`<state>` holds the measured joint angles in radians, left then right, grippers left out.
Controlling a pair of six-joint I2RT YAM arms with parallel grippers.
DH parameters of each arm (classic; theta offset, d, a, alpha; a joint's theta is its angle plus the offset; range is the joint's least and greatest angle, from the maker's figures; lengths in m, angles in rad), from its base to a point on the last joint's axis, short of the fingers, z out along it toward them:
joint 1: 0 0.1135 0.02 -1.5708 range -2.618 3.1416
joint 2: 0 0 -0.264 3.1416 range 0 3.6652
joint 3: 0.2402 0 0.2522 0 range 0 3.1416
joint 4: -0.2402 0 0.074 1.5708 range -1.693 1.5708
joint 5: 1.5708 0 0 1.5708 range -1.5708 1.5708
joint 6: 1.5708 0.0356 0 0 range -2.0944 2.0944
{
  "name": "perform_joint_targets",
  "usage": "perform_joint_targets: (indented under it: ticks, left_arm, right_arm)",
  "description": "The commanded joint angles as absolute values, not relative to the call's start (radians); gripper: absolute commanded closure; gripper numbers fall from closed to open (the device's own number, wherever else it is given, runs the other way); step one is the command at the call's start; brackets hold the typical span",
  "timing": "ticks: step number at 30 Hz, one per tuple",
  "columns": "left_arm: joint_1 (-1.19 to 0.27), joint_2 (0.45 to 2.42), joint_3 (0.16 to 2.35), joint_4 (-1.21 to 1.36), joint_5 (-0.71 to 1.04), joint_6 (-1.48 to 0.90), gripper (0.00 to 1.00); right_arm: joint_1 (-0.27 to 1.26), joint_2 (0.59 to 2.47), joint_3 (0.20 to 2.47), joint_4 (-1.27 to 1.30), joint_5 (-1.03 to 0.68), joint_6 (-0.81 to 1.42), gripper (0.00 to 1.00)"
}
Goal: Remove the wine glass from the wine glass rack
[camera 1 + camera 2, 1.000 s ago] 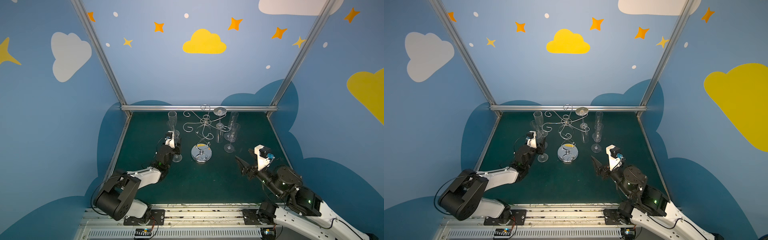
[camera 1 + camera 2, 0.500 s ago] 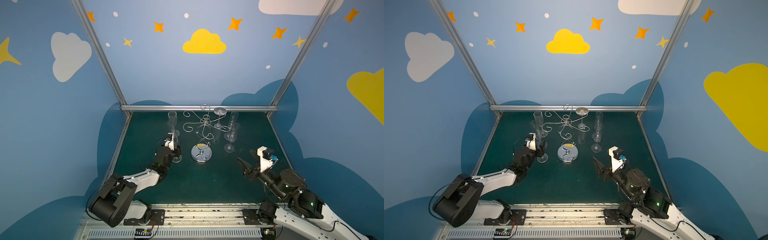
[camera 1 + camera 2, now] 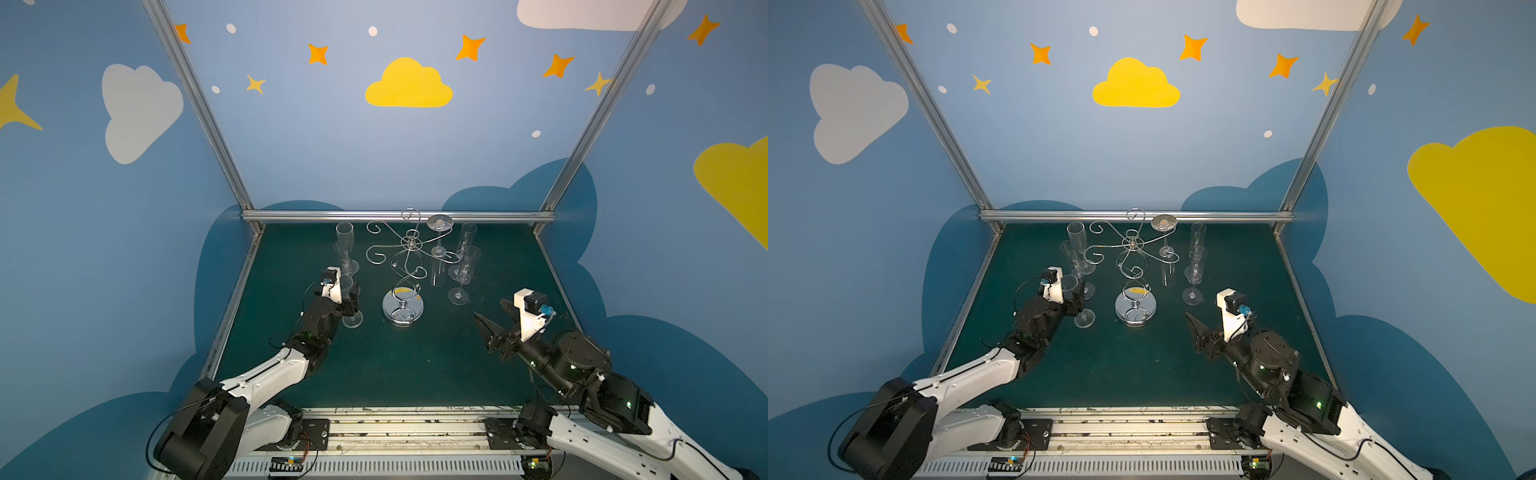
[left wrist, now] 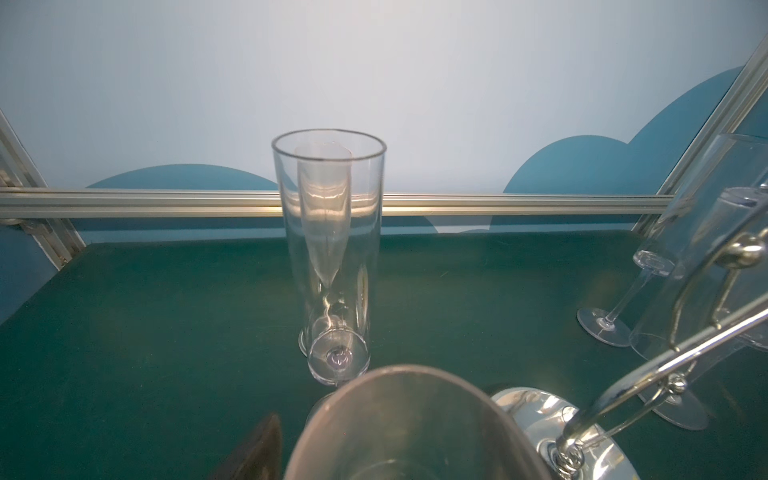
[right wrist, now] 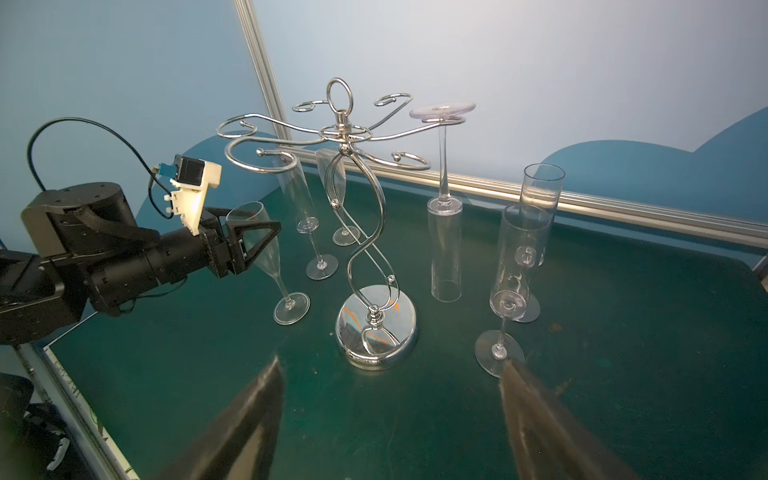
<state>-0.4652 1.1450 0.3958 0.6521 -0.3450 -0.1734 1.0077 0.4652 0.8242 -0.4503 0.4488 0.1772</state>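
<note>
Dark green worktop [image 3: 374,374]. Left of centre: the left gripper [image 5: 255,226] straddles the bowl of a clear flute glass [image 5: 291,309], whose foot is on the worktop; cannot tell whether the jaws press on it. Centre: shiny chrome wire wine glass rack [image 3: 403,309] with a round mirror base. A clear wine glass [image 5: 442,110] hangs inverted from its scroll arm toward the rear right corner. Toward the right edge: the right gripper [image 3: 490,311], jaws wide, empty.

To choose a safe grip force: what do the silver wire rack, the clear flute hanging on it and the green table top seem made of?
Silver wire rack: polished, probably chromed metal; its round base mirrors the room.
Clear hanging flute: transparent glass or hard plastic, glossy; the look cannot settle which.
Green table top: matt, rubbery or felt-like mat; no reflections.
</note>
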Motion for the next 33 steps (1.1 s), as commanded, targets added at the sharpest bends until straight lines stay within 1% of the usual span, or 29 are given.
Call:
perform_joint_targets:
  ticks: [1,6,10,15,21,26,30,33]
  left_arm:
    - [-0.474,1.075,0.383,0.563,-0.337,-0.208,0.25]
    - [-0.477,0.876,0.38,0.396,-0.329,-0.231,0.22]
    - [-0.477,0.748,0.358,0.331,-0.31,-0.217,0.2]
    - [-0.477,0.694,0.371,0.249,-0.279,-0.198,0.2]
    - [-0.476,0.614,0.373,0.239,-0.296,-0.172,0.18]
    - [-0.473,0.604,0.414,0.182,-0.252,-0.189,0.17]
    - [-0.473,0.599,0.477,0.082,-0.22,-0.206,0.16]
    - [-0.471,0.586,0.517,0.014,-0.199,-0.22,0.15]
  right_arm:
    - [1.002,0.498,0.894,-0.453,0.461,0.152,0.19]
    - [0.984,0.612,1.008,-0.429,0.495,0.087,0.19]
    - [0.938,0.712,1.074,-0.391,0.446,0.072,0.19]
    - [0.874,0.782,1.108,-0.337,0.292,0.092,0.19]
    - [0.797,0.875,1.248,-0.405,0.165,0.106,0.19]
    - [0.697,1.002,1.413,-0.526,0.035,0.131,0.19]
    - [0.616,1.117,1.549,-0.62,-0.047,0.148,0.19]
    - [0.537,1.199,1.637,-0.667,-0.144,0.172,0.2]
